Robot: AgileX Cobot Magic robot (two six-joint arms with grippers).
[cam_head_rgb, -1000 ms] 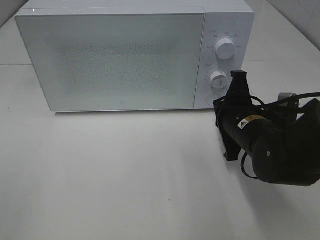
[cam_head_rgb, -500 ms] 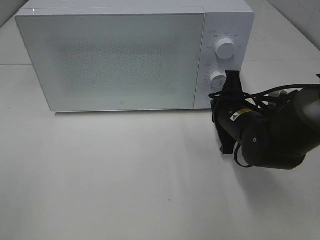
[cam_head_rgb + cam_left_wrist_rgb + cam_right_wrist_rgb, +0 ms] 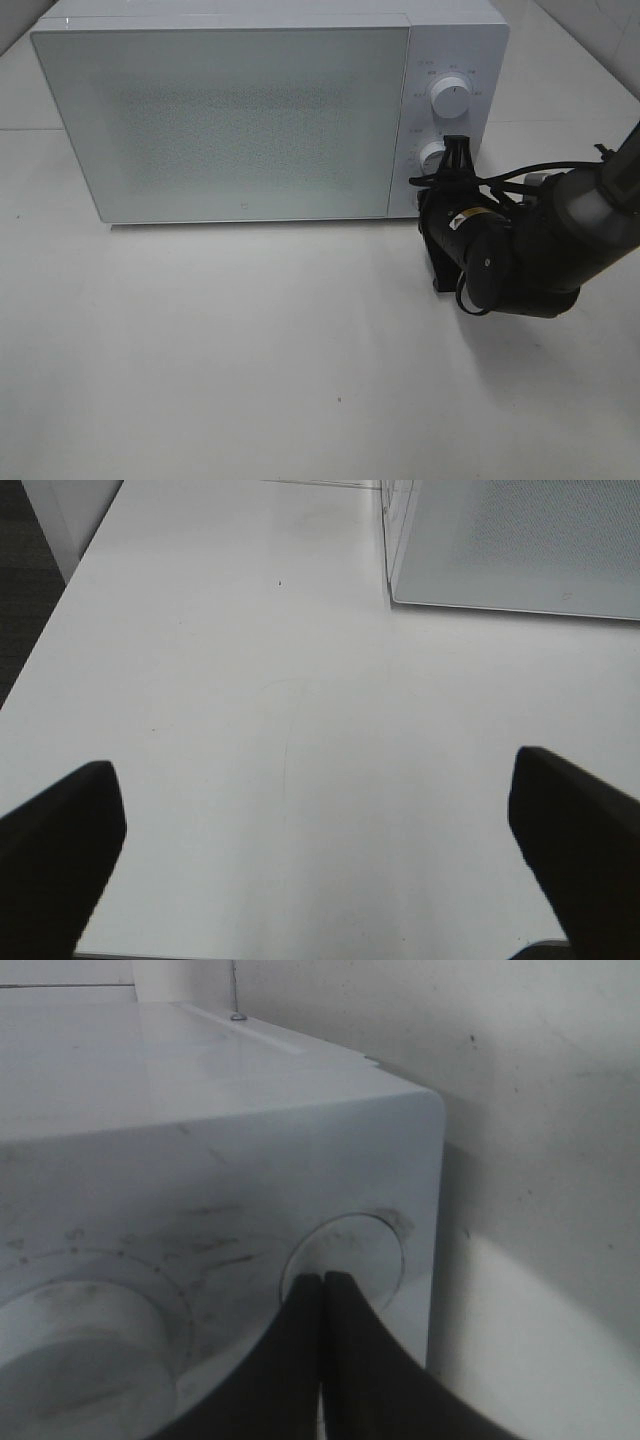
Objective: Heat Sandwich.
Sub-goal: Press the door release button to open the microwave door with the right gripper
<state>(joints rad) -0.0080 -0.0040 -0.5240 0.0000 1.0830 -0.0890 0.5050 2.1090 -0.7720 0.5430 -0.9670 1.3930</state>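
in the high view my right gripper has its jaws together, with the tip at the control panel of the microwave, just beside the lower knob. the door is closed and the sandwich shows nowhere; whether it is inside, i cannot tell. compared with one second ago, this arm is closer to the panel and more turned toward it.

in the left wrist view my left gripper hangs over the table with jaws wide apart, holding nothing.

in the right wrist view my closed tip meets the round button. i judge i should push straight into its centre and not slide toward the knob.
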